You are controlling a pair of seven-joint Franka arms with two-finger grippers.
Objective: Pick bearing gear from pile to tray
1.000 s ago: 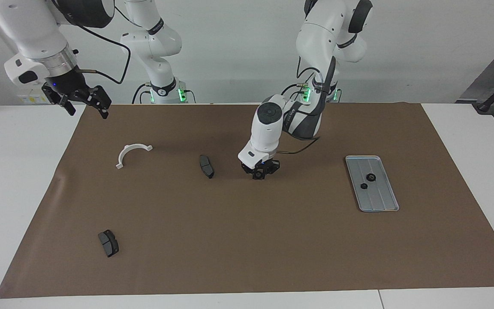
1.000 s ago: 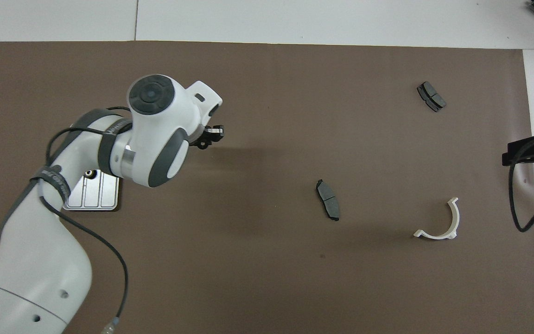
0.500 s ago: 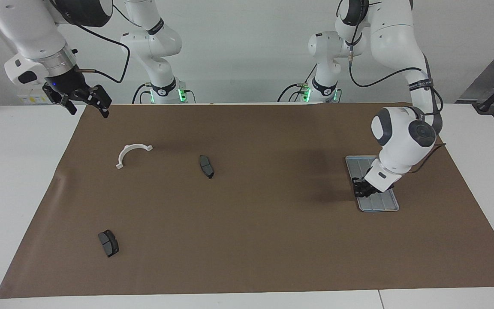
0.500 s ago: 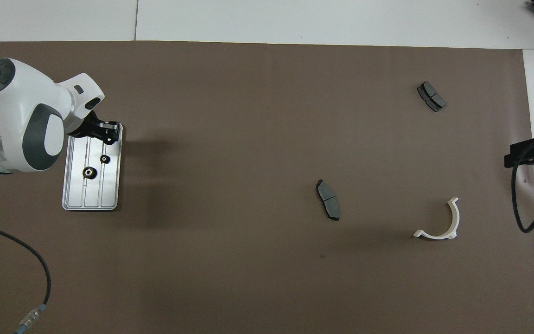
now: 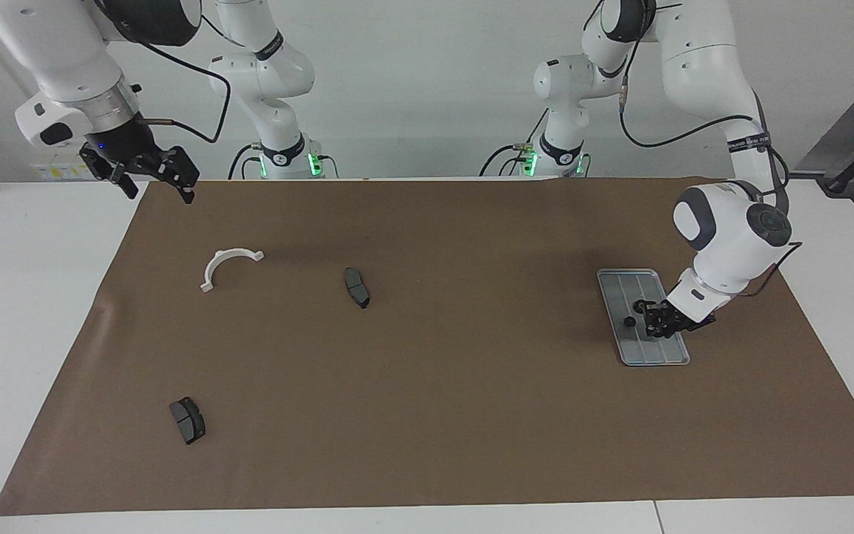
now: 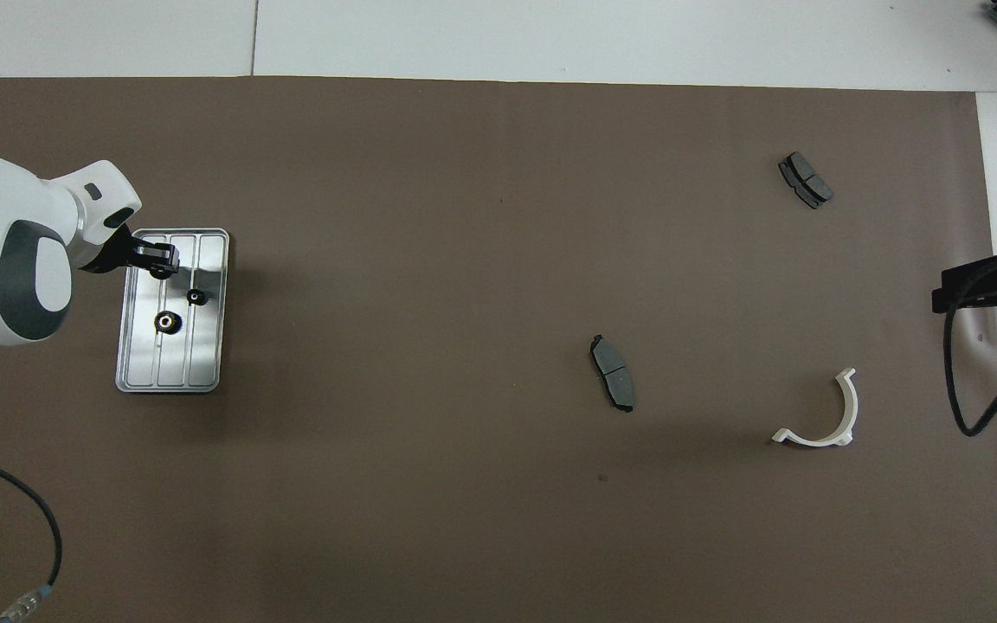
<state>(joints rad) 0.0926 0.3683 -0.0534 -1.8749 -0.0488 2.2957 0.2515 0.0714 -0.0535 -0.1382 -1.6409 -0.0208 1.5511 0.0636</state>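
**Inspector:** Where was the left gripper (image 5: 660,323) at the time of observation?

**Assistant:** It was low over the small flat silver-grey metal tray (image 5: 653,354) with lengthwise ridges, above the half of the tray farther from the robots. The tray lay on the brown mat (image 5: 427,415) toward the left arm's end of the table.

**Inspector:** Its state, and any load?

**Assistant:** I could not tell. The tool head was dark against the tray, and neither view showed how wide it stood or whether it carried anything.

**Inspector:** Where were the gears?

**Assistant:** Two tiny black round gears lay in the tray. The larger gear (image 6: 168,322), with a pale centre, lay nearer the robots. The smaller gear (image 6: 196,297) lay just beside it, farther out. The gripper was close by both, and contact could not be confirmed.

**Inspector:** And the rest of the pile?

**Assistant:** These parts lay well apart on the mat. A white half-ring plastic bracket (image 5: 223,257) lay toward the right arm's end. One dark grey curved brake pad (image 5: 356,288) lay beside it, nearer the middle of the table. A second dark grey brake pad (image 5: 187,420) lay farther from the robots than the bracket.

**Inspector:** The right gripper (image 5: 153,178)?

**Assistant:** It waited raised over the mat's edge at the right arm's end, with its jaws spread wide and nothing between them.
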